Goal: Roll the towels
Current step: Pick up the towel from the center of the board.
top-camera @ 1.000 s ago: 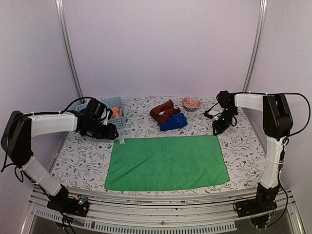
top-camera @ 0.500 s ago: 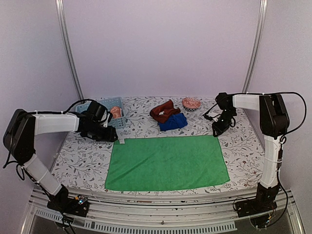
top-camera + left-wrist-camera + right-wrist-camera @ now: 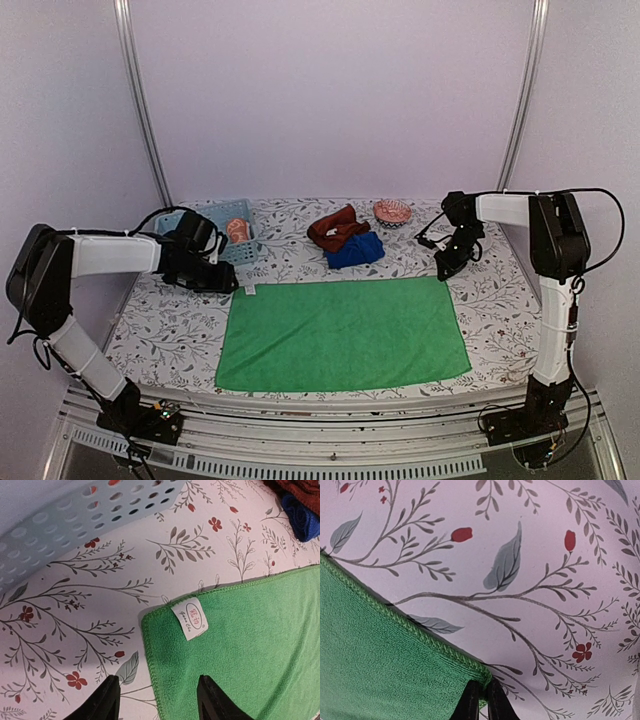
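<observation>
green towel (image 3: 345,335): spread flat in a single layer on the floral table cover (image 3: 160,320), long sides running left to right; every place below is given from it.
left gripper (image 3: 157,680): at the green towel's far left corner. The jaws are open, one finger over bare cover just outside the left hem and the other over the cloth. Whether the tips touch down cannot be told.
right gripper (image 3: 481,685): at the green towel's far right corner. The jaws are drawn in to a narrow slit, with the corner's hem pinched between the tips.
white label (image 3: 192,619): sewn to the green towel just inside its far left corner, lying flat.
blue towel (image 3: 356,250): bunched, just beyond the middle of the green towel's far edge, not touching it.
rust-brown towel (image 3: 337,228): crumpled, beyond the green towel, resting against the blue towel's far side.
basket (image 3: 243,253): light blue, slotted, beyond the green towel's far left corner.
orange towel (image 3: 237,230): inside the basket, beyond the green towel's far left corner.
bowl (image 3: 393,212): small, patterned, beyond the right half of the green towel's far edge, well apart from it.
</observation>
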`<act>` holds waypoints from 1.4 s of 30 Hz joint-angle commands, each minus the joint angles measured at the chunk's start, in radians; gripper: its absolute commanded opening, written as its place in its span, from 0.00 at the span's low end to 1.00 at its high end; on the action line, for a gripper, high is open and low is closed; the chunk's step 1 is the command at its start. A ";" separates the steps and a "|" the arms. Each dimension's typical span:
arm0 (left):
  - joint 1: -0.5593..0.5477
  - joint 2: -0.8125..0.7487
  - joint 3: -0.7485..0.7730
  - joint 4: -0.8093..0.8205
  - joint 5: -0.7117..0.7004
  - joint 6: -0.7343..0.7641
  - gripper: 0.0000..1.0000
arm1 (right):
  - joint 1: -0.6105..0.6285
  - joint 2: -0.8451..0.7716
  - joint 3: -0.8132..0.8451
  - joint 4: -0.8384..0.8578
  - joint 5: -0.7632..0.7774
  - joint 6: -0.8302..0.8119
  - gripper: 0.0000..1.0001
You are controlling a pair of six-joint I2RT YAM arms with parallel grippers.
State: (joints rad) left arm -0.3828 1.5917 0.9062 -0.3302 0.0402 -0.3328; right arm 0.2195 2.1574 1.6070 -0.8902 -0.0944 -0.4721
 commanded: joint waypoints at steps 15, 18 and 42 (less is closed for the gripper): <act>0.100 0.121 0.002 0.181 0.118 -0.045 0.40 | -0.016 -0.010 0.011 0.009 0.048 -0.013 0.03; 0.099 0.149 0.017 0.188 0.117 -0.050 0.35 | -0.015 -0.013 0.014 0.008 0.045 -0.013 0.03; 0.024 0.294 0.117 0.096 0.004 0.018 0.30 | -0.015 -0.006 0.022 -0.013 0.018 -0.011 0.03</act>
State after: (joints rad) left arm -0.3340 1.8576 1.0153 -0.1886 0.0689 -0.3386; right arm 0.2127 2.1551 1.6108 -0.8917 -0.0795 -0.4755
